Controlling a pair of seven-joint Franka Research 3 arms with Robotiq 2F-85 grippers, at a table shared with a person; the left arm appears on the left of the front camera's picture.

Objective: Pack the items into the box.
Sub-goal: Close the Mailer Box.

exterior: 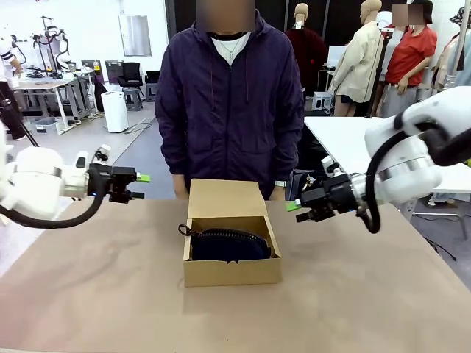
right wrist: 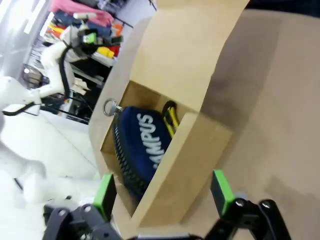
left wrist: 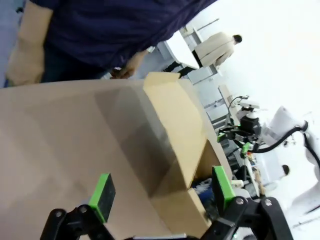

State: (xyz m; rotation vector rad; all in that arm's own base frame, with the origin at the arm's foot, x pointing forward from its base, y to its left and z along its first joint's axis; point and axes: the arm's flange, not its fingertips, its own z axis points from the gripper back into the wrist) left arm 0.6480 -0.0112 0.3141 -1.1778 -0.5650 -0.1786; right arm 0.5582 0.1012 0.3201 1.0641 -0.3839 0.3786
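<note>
The brown cardboard box (exterior: pixel 232 271) stands open at mid-table, its lid flap (exterior: pixel 224 198) leaning back toward the person. Inside lies the dark navy ribbed pouch (exterior: pixel 229 246), white lettering on it in the right wrist view (right wrist: pixel 145 142). Beside the pouch, against the box wall, is the yellow-and-black utility knife (right wrist: pixel 171 120). My left gripper (exterior: pixel 140 187) hovers open left of the box (left wrist: pixel 175 125), above the table. My right gripper (exterior: pixel 296 207) hovers open to the right of the box (right wrist: pixel 200 150). Both hold nothing; the green pads (left wrist: pixel 102 191) (right wrist: pixel 221 192) stand wide apart.
A person in a dark purple jacket (exterior: pixel 232 95) stands at the table's far edge right behind the box, hands low. The brown table (exterior: pixel 96 287) lies bare around the box. A white table (exterior: pixel 346 140) stands at back right.
</note>
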